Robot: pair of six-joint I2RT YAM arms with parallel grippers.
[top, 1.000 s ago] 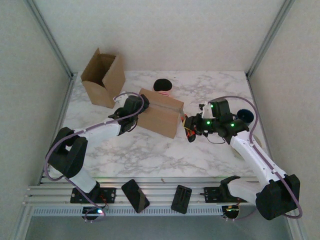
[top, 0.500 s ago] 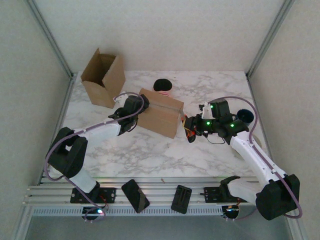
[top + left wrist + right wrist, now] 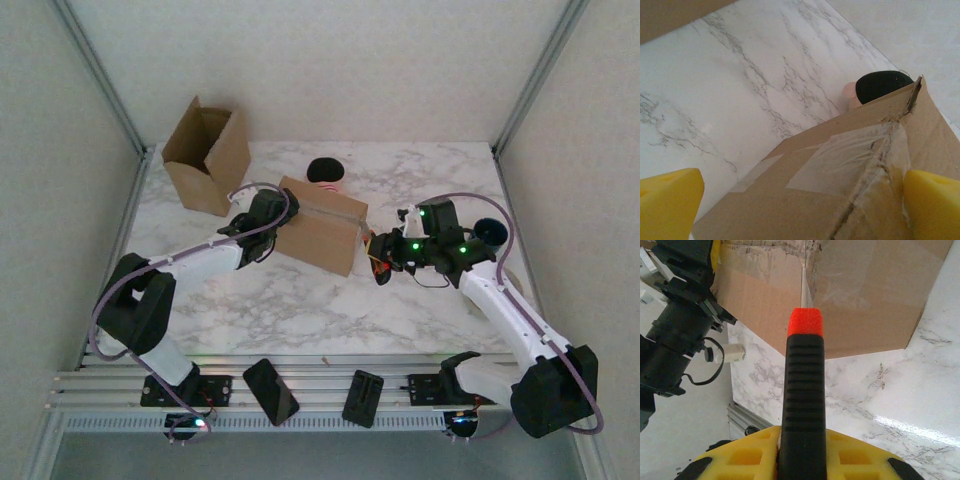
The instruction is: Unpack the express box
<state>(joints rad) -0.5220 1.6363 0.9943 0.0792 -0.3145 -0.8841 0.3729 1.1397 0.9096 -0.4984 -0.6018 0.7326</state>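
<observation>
Little is changing since the earlier frames: the right arm is sitting a touch closer to the express box [image 3: 325, 235], and the left arm and every object are holding their places. Pale walls [image 3: 350, 70] and slanted metal frame posts [image 3: 100, 75] are closing in a white marble table [image 3: 300, 300], with a metal rail [image 3: 320, 385] running along its near edge. At far left an open carton [image 3: 208, 152] is standing upright, well apart from the express box. The left gripper [image 3: 270, 218] is reaching to the box's left end; in its wrist view the yellow fingers [image 3: 667, 197] are spreading wide at the bottom corners, with the taped, torn cardboard end lying between them, and contact cannot be judged. The express box is lying at mid-table, tape still across its seam. Behind it a black round item [image 3: 325, 170] is peeking out, half hidden. The right gripper [image 3: 381, 256] is hovering just beside the box's right end, clamping a cutter [image 3: 802, 390] with a black ribbed handle and a red tip pointing at the cardboard. A thin pale line is running from that tip up the box; blade or box edge, unclear. At far right a dark round object [image 3: 490, 230] is showing partly behind the arm.
</observation>
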